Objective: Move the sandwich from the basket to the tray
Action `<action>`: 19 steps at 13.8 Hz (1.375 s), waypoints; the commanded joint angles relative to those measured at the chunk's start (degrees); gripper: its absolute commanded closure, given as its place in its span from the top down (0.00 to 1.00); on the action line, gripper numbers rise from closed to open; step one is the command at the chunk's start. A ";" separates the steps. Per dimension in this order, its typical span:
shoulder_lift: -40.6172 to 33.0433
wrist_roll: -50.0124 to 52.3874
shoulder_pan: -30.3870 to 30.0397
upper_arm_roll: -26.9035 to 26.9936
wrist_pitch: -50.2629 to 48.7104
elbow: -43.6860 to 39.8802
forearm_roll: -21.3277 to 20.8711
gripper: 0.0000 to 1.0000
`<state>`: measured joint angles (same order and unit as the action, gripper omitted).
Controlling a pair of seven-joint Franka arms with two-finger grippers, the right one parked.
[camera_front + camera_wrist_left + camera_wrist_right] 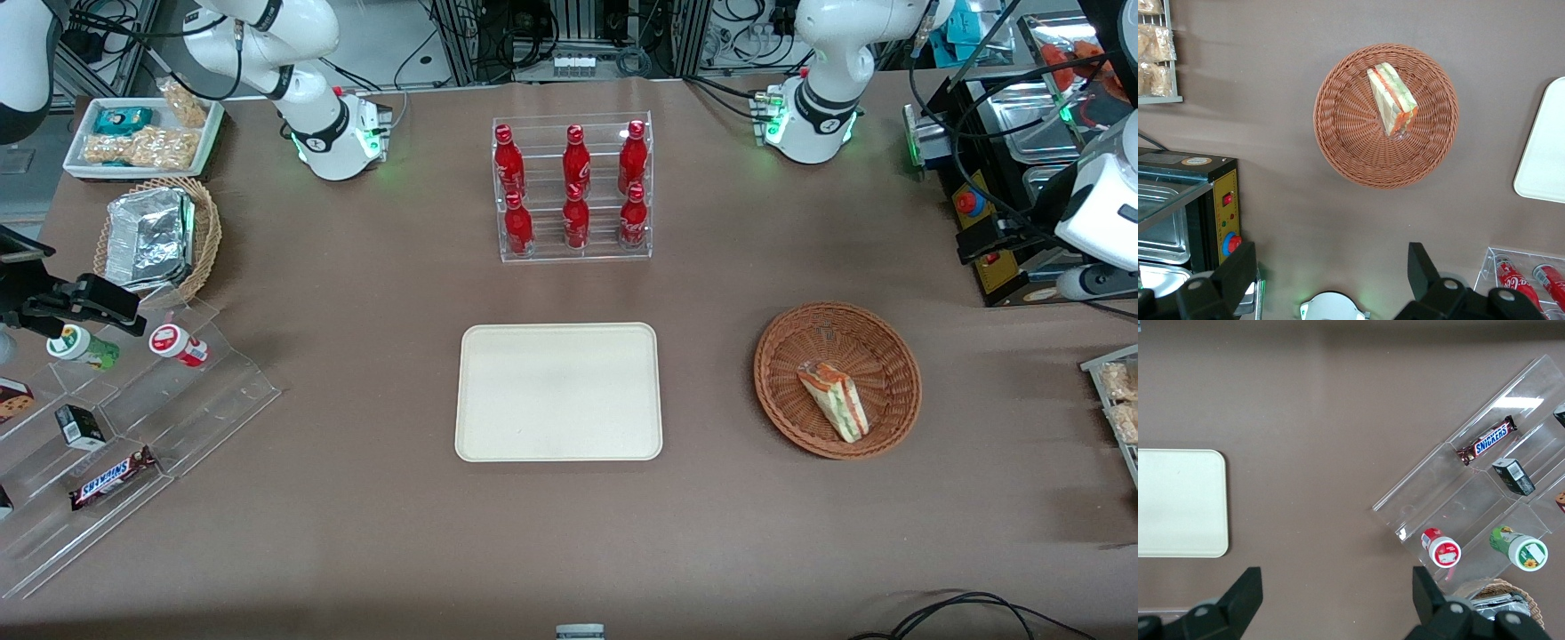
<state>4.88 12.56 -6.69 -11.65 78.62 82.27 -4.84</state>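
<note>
**Approach to the basket: sandwich not yet gripped**

Mid-table lies the flat cream-coloured rectangular tray [558, 391] with rounded corners and a low rim, bare on the brown table [356, 498]. Next along, toward the working arm's end of the table, sits the round, shallow, reddish-brown woven wicker basket [787, 356], well apart from the tray. In it you see the small triangular wedge sandwich [834, 399] in clear wrap, pale bread with red and green filling, lying on its side off the basket's centre, toward the camera-side rim. Farther from the camera than the tray stands a clear acrylic rack of red bottles [574, 187].

Your left gripper [1331, 280] hangs high above the table, not over the basket but offset from it toward the arm's base, jaws spread wide and holding nothing.

For the step in hand, centre the gripper over the wedge first, then turn the wrist so the fingers [1421, 263] close across the flat bread faces, not along the long sloping edge. Descend inside the rim; the clear wrap looks slippery, so a low, square grip is probably safest.
</note>
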 commanded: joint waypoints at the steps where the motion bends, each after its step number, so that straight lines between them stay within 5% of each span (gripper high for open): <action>1: -0.66 -0.69 -0.16 0.05 -0.13 0.43 0.45 1.00; 14: 2.33 0.27 -0.43 0.58 -6.55 1.05 0.19 1.00; 19: 4.44 8.08 0.10 0.40 5.53 8.22 -1.84 1.00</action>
<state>8.90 17.83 -6.84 -11.14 77.85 85.69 -5.97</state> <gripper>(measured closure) 0.000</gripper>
